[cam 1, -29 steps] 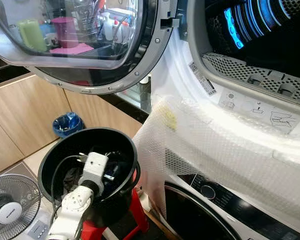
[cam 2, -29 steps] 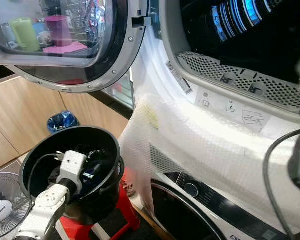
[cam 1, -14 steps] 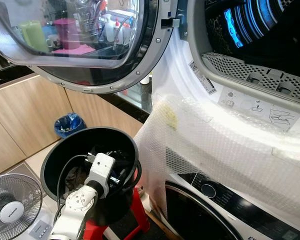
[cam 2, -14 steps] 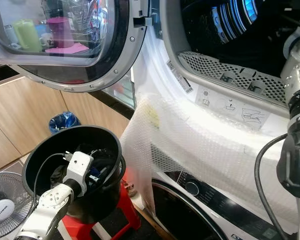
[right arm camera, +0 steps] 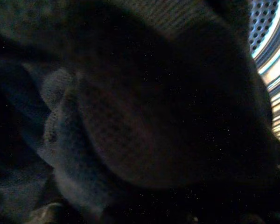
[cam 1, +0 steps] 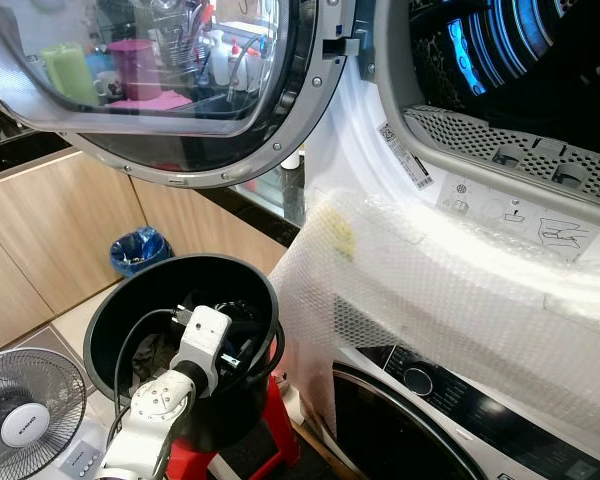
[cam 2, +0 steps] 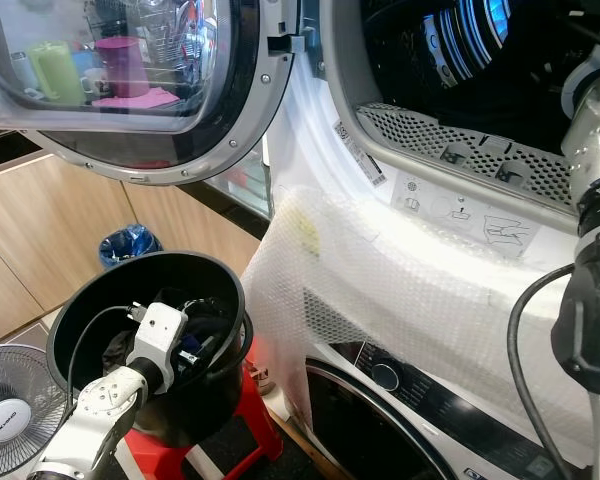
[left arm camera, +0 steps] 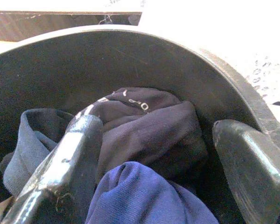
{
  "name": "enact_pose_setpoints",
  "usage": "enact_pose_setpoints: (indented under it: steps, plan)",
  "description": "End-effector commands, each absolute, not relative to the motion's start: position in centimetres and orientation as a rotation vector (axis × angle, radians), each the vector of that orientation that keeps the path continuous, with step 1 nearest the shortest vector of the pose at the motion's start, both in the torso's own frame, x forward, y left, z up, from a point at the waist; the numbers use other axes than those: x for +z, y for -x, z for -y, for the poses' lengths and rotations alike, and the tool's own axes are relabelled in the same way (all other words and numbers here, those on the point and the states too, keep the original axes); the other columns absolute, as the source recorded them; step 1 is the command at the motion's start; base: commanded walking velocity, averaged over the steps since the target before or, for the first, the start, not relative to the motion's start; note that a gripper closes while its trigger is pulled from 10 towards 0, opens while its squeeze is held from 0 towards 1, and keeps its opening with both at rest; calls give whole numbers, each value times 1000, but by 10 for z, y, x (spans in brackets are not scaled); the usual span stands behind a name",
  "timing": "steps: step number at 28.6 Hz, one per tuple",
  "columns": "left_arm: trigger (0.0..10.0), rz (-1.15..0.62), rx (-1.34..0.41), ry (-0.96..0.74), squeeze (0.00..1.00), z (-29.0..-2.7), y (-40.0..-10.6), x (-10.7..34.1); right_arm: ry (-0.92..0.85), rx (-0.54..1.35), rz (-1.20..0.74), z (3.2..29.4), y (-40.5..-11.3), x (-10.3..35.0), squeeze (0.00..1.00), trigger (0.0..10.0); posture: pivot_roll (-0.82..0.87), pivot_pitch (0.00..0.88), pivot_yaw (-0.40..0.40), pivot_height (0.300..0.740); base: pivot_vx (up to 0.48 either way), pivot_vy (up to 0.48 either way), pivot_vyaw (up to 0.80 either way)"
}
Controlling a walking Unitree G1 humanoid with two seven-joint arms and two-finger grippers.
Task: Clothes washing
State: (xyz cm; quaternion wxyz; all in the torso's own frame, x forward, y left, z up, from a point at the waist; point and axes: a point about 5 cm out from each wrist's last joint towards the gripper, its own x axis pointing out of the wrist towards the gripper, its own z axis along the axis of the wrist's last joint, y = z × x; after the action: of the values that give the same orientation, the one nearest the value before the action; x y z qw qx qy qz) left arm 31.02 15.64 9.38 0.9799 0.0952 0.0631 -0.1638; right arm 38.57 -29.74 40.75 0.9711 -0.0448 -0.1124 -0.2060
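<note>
Reaching a little deeper than a second ago, the left pincer sits wide open over the dark clothes inside the black bucket, and should push down before pinching.

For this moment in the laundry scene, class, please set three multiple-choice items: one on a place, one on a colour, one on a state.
1. Where is the left end effector?
A. inside the black bucket
B. on the fan
C. on the lower machine's dial

2. What colour is the stool under the bucket?
A. green
B. red
C. white

3. How is the upper machine's door?
A. shut
B. removed
C. swung open

Answers: 1 A, its fingers straddle dark clothes in the bucket; 2 B, red legs show below; 3 C, the drum is exposed.
</note>
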Motion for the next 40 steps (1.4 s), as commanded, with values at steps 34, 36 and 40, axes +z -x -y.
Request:
enact_pose_setpoints:
  steps: [34,36,40]
  plan:
    - [10000,-194,-392,-198,0,-153,-302,90,-31,-357,275,274,-358,375,0,10000,73,99,29,740,0,0,0]
    - [10000,-196,-393,-195,0,-152,-302,90,-29,-363,314,273,-342,381,0,10000,63,106,27,740,0,0,0]
    - [10000,-200,-396,-192,0,-151,-300,90,-31,-357,352,269,-320,386,0,10000,63,106,21,740,0,0,0]
